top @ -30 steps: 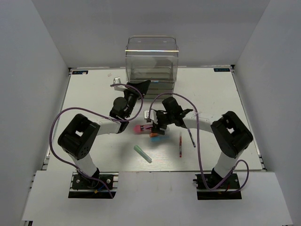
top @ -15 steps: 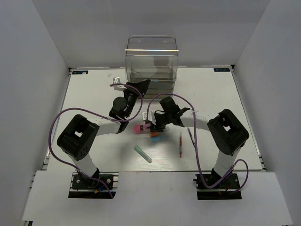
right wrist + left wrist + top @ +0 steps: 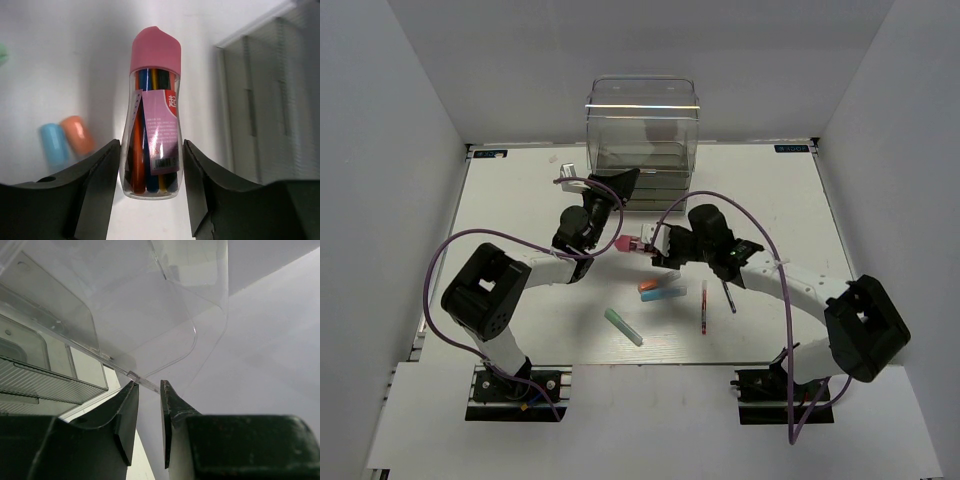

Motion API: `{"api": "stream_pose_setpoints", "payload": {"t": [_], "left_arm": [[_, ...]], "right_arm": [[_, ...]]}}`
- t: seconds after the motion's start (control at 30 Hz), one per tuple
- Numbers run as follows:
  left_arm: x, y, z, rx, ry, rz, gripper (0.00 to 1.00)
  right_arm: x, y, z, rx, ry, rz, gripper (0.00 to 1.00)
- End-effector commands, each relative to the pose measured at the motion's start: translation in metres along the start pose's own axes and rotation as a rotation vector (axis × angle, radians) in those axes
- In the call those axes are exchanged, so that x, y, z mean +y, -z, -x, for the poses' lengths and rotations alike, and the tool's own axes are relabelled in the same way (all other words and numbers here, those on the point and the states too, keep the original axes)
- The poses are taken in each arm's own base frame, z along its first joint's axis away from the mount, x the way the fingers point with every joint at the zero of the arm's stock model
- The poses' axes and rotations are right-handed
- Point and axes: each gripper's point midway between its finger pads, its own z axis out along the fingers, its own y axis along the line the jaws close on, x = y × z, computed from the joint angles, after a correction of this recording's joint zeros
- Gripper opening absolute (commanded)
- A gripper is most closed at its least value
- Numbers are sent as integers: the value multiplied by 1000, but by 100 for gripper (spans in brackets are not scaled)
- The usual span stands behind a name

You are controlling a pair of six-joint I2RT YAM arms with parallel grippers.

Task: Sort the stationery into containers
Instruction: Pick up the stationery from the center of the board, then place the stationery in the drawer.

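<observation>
Pink-capped tube of coloured pens (image 3: 154,100) off table (image 3: 520,220), carried toward organiser (image 3: 643,130) since a second ago; right arm stretched forward. First item under way, other markers (image 3: 648,286) unsorted. Right gripper (image 3: 150,147) half open, clamping tube's sides. Left gripper (image 3: 148,390) nearly closed, pinching clear drawer lip (image 3: 145,381).

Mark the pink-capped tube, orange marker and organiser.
pink-capped tube (image 3: 154,125), right wrist view, on its label.
orange marker (image 3: 77,135), right wrist view, on its cap.
organiser (image 3: 642,135), top view, on the clear top box.
</observation>
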Motion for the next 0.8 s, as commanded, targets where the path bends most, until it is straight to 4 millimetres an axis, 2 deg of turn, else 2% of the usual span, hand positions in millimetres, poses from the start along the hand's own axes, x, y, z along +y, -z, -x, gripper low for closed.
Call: {"api": "stream_pose_setpoints", "payload": {"t": [0.0, 0.03, 0.13, 0.3, 0.5, 0.77], "left_arm": [[-46, -5, 31, -92, 22, -116, 35], [-41, -6, 29, -87, 21, -107, 35], [-46, -7, 31, -96, 24, -123, 35], [-46, -12, 28, -88, 23, -127, 35], [-46, -12, 28, -88, 23, -128, 35], [-52, -12, 26, -84, 37, -139, 35]], "right_arm": [[-48, 16, 7, 5, 23, -241, 0], [-55, 20, 7, 14, 35, -284, 0], [-70, 28, 12, 11, 77, -357, 0], [-110, 41, 10, 67, 94, -515, 0], [-149, 55, 22, 65, 146, -649, 0], [-177, 58, 35, 51, 242, -711, 0]]}}
